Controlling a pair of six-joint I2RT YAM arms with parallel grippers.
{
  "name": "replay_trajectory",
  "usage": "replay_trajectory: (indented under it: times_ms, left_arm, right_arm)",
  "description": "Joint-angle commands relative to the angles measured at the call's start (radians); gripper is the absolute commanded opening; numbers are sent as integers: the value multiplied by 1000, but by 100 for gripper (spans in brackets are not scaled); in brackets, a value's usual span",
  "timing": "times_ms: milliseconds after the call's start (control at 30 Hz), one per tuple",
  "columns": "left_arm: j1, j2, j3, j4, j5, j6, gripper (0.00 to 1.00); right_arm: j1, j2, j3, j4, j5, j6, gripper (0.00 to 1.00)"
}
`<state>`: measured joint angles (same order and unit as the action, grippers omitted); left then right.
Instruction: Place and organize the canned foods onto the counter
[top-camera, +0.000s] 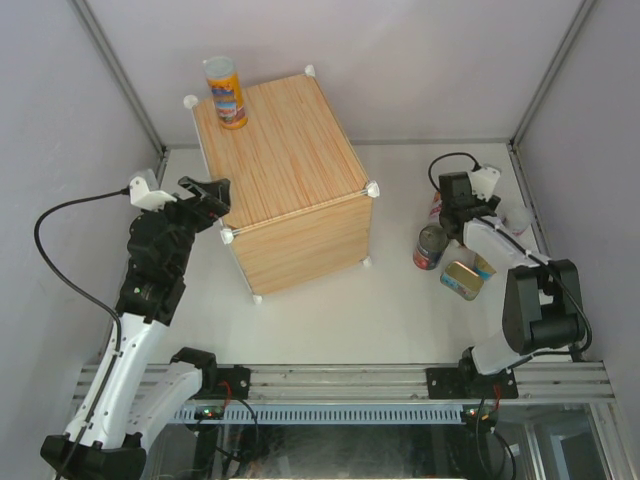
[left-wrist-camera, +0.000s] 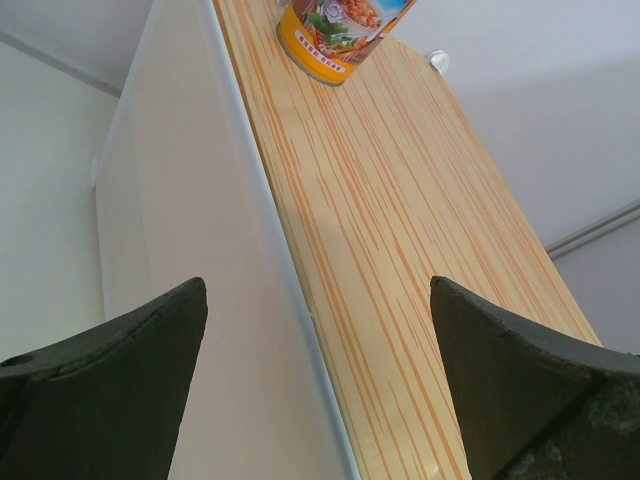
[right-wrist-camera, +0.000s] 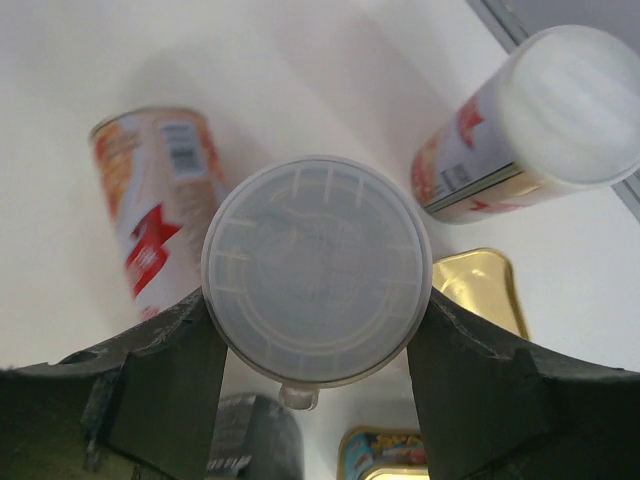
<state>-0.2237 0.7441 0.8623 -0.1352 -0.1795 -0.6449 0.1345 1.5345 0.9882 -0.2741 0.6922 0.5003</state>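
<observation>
The counter (top-camera: 285, 170) is a wood-grain cube with white ball corners. One orange-labelled can (top-camera: 226, 92) stands on its far left corner and also shows in the left wrist view (left-wrist-camera: 335, 35). My left gripper (top-camera: 212, 200) is open and empty over the counter's near left edge (left-wrist-camera: 318, 290). My right gripper (top-camera: 455, 205) is at the right, shut on a tall can with a pale lid (right-wrist-camera: 317, 268); its fingers (right-wrist-camera: 160, 380) press both sides. Around it are a red-labelled can (right-wrist-camera: 150, 215), a white-lidded can (right-wrist-camera: 540, 130), a dark tomato can (top-camera: 430, 247) and flat gold-blue tins (top-camera: 462, 280).
The cans cluster on the white table (top-camera: 330, 310) near the right wall (top-camera: 585, 180). The counter's white side panel (left-wrist-camera: 190, 230) faces the left arm. A black cable (top-camera: 60, 230) loops left of the left arm.
</observation>
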Motion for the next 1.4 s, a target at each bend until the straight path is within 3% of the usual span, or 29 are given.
replay_trajectory:
  times_ms: [0, 433, 733, 1033, 1367]
  left_arm:
    - [4, -13, -15, 52, -3, 4, 96]
    - [5, -11, -16, 54, -6, 5, 96]
    - [6, -4, -12, 60, 1, 3, 96]
    - [4, 8, -14, 64, 13, 3, 95]
    - [5, 9, -16, 68, 21, 20, 95]
  right_arm:
    - [60, -131, 27, 82, 74, -87, 0]
    - [181, -344, 109, 68, 80, -233, 0]
    - [393, -410, 342, 66, 146, -419, 0]
    - [629, -288, 624, 115, 178, -610, 0]
    - [762, -31, 969, 73, 92, -662, 0]
